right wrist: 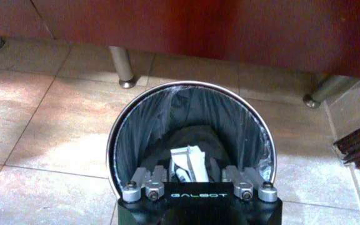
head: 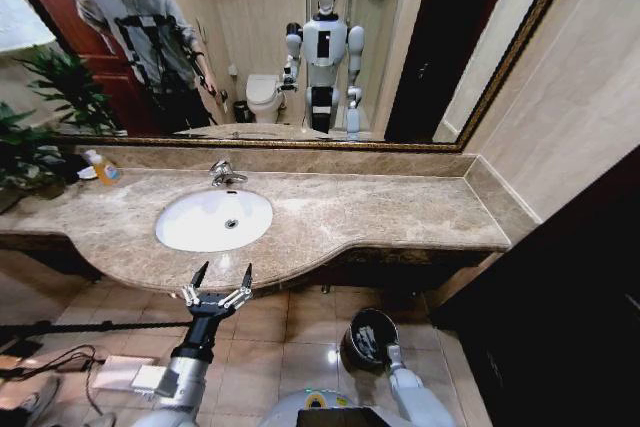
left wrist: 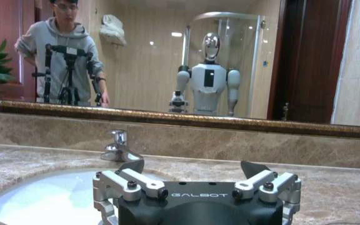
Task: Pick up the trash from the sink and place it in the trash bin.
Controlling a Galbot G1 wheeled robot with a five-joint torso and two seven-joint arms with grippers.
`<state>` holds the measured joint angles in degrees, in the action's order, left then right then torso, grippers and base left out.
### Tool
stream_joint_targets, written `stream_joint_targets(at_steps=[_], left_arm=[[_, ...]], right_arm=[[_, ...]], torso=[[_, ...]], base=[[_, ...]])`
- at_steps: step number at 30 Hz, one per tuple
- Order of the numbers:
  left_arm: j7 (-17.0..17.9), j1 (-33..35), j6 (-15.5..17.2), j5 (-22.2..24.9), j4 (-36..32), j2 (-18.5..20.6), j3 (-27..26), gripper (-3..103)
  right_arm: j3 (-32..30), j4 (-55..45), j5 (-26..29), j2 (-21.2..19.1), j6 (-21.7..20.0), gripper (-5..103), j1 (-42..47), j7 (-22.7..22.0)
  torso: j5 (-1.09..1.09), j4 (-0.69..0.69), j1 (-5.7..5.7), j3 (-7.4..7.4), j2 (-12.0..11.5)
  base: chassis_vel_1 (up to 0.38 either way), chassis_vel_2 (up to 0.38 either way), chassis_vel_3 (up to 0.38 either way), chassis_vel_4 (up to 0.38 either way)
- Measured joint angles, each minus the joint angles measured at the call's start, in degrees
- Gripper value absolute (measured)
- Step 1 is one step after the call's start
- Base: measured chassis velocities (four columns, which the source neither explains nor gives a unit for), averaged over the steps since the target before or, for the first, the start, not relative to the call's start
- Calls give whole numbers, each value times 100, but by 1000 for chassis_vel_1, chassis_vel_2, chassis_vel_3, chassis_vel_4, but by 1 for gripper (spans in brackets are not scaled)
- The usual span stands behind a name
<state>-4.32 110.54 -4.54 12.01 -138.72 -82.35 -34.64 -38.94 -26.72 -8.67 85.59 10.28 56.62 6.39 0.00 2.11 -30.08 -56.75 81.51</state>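
Left end effector [head: 221, 278]: fingers spread wide and holding nothing, poised at the near edge of the marble desk [head: 380, 217], just in front of the sink [head: 214, 219].
Left end effector, wrist view [left wrist: 196, 169]: dark fingertips stand apart above the near desk edge, the white basin [left wrist: 48, 199] and chrome faucet [left wrist: 118, 147] just beyond.
Right end effector [right wrist: 192, 174]: lowered into the mouth of the trash bin [right wrist: 136, 131], fingers apart, pinching nothing; in the head view it sits at the bin's near rim [head: 386, 349].
Trash [right wrist: 189, 164]: a white packet with dark marks lies inside the bin on the black liner, between the right fingers; whether they touch it cannot be told.
Trash bin, head view [head: 370, 335]: on the tiled floor [head: 290, 347], near right of the sink, below the desk's front edge.
Sink: basin looks bare white around the drain.
Soap bottle [head: 103, 168]: far left on the desk, beside a green plant [head: 40, 117].
Mirror [head: 300, 37]: along the far wall, reflecting the robot.
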Motion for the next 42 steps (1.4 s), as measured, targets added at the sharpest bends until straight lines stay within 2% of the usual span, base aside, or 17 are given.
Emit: stream_joint_targets(at_steps=[2, 5, 6, 9, 11, 12, 15, 17, 24, 27, 28, 31, 33, 34, 36, 38, 42], left_arm=[[0, 0, 0, 0, 0, 0, 0, 100], [0, 0, 0, 0, 0, 0, 0, 100], [0, 0, 0, 0, 0, 0, 0, 100], [0, 0, 0, 0, 0, 0, 0, 100], [0, 0, 0, 0, 0, 0, 0, 100], [0, 0, 0, 0, 0, 0, 0, 100], [0, 0, 0, 0, 0, 0, 0, 100], [0, 0, 0, 0, 0, 0, 0, 100], [0, 0, 0, 0, 0, 0, 0, 100], [0, 0, 0, 0, 0, 0, 0, 100], [0, 0, 0, 0, 0, 0, 0, 100], [0, 0, 0, 0, 0, 0, 0, 100], [0, 0, 0, 0, 0, 0, 0, 100], [0, 0, 0, 0, -1, 0, 0, 100], [0, 0, 0, 0, 0, 0, 0, 100], [0, 0, 0, 0, 0, 0, 0, 100], [0, 0, 0, 0, 0, 0, 0, 100]], right_arm=[[0, -47, 9, -7, -3, 43, 24, 2], [-1, -174, 47, -18, -2, 59, 99, 11], [-1, -174, 47, -18, -2, 59, 99, 11], [-5, -369, 73, -12, -3, 75, 194, 16], [-7, -426, 79, -9, -3, 75, 222, 16], [-7, -601, 116, -3, -5, 86, 304, 17], [-1, -955, 255, 10, -31, 91, 459, 17], [36, -1507, 481, 20, -114, 100, 728, 32], [29, -2164, 663, 15, 55, 100, 1092, 66], [-2, -3063, 1024, 3, 165, 100, 1559, 62], [-2, -3063, 1024, 3, 165, 100, 1559, 62], [-133, -4016, 1038, -43, 578, 100, 1997, -142], [-168, -4267, 1013, -66, 638, 100, 2109, -210], [-228, -4840, 1052, -109, 654, 100, 2350, -308], [-246, -5046, 1099, -120, 625, 100, 2427, -331], [-341, -6264, 1493, -148, 335, 100, 2872, -412], [-413, -7188, 1764, -138, 157, 100, 3150, -448]], torso=[[0, 0, 0, 0, 0], [0, 0, 0, 0, 0], [0, 0, 0, 0, 0], [0, 0, 0, 0, 0], [0, 0, 0, 0, 0], [1, 0, 0, 0, 0], [0, 0, 0, 0, 0], [0, 0, 0, 0, 0], [1, 0, 0, 0, 0], [0, -1, 0, 0, 0], [0, -1, 0, 0, 0], [0, -1, 0, 0, 0], [-1, 0, 0, 1, 0], [0, -1, 0, 0, 0], [1, -1, 0, 0, 0], [0, -1, 0, 0, 1], [-1, 0, 0, 0, 1]], base=[[0, 0, 0, 0], [0, 0, 0, 0], [0, 0, 0, 0], [0, 0, 0, 0], [0, 0, 0, 0], [0, 0, 0, 0], [0, 0, 0, 0], [0, 0, 0, 0], [0, 0, 0, 0], [0, 0, 0, 0], [0, 0, 0, 0], [0, 0, 0, 0], [0, 0, 0, 0], [0, 0, 0, 0], [0, 0, 0, 0], [0, 0, 0, 0], [0, 0, 0, 0]])
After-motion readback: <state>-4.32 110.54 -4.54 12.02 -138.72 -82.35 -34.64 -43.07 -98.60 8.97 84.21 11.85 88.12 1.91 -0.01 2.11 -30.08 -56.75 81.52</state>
